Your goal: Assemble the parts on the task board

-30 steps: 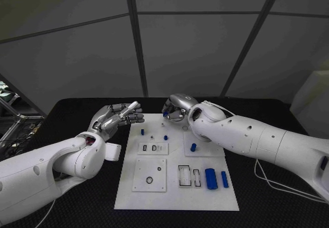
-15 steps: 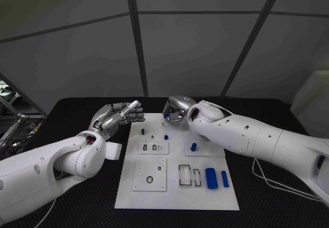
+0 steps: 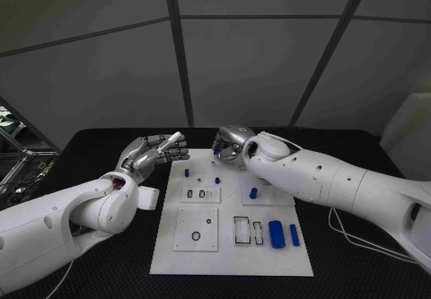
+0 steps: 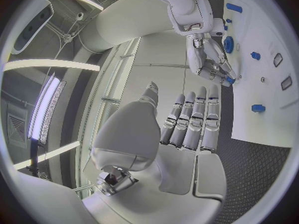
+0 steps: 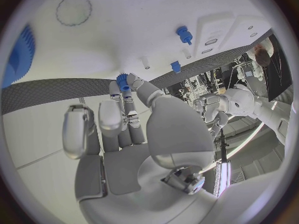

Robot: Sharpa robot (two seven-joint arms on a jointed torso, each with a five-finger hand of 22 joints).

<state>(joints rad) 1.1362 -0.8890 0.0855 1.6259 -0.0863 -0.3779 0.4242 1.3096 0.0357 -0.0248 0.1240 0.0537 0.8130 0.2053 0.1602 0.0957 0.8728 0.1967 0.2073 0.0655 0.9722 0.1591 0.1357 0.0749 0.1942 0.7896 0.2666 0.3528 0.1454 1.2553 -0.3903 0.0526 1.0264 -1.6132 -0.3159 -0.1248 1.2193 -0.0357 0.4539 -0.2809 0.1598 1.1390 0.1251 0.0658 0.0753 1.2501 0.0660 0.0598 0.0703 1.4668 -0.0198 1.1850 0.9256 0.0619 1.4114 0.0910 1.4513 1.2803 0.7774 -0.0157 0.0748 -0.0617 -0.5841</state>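
The white task board (image 3: 170, 255) lies in the middle of the black table. Above its far edge my right hand (image 3: 232, 143) pinches a small blue part (image 3: 217, 150) between thumb and fingertips; the right wrist view shows that part (image 5: 122, 80) just over the board (image 5: 112, 30). My left hand (image 3: 157, 152) hovers beyond the board's far left corner, fingers stretched out and holding nothing, as the left wrist view (image 4: 187, 129) confirms. Two small blue pegs (image 3: 187, 172) (image 3: 217, 180) stand on the board's far part.
A short blue cylinder (image 3: 253, 193) sits on the board's right middle. A thick blue cylinder (image 3: 276, 234) and a slim one (image 3: 294, 234) lie at the near right, beside rectangular slots (image 3: 241, 229). A black ring (image 3: 196, 236) lies on the near left plate.
My right arm has shifted very slightly with the blue part still pinched. The left hand has kept its place.
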